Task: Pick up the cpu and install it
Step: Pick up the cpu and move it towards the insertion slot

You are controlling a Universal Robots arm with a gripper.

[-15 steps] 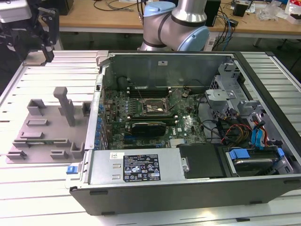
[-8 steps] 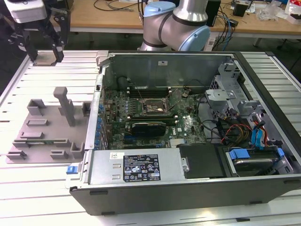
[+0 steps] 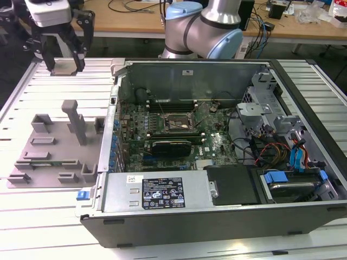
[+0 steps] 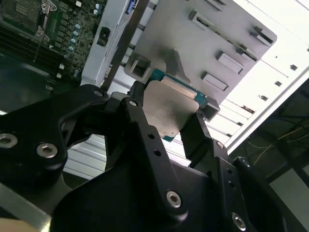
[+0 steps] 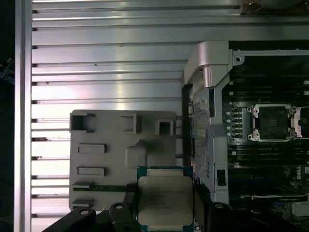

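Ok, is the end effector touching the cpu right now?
Touching. In the second wrist view the end effector has a finger flush against each of two opposite edges of the cpu, with no gap showing.

Work surface: slatted aluminium table (image 3: 49,216), pale, ribs running across the exterior view. Strong glare on the slats (brightest in the first wrist view). Behind it, a wooden desk (image 3: 130,19) strewn with cables (image 3: 135,6). Floor (image 3: 8,81) dark.

black label (image 3: 164,194) on case (image 3: 217,223), print unreadable
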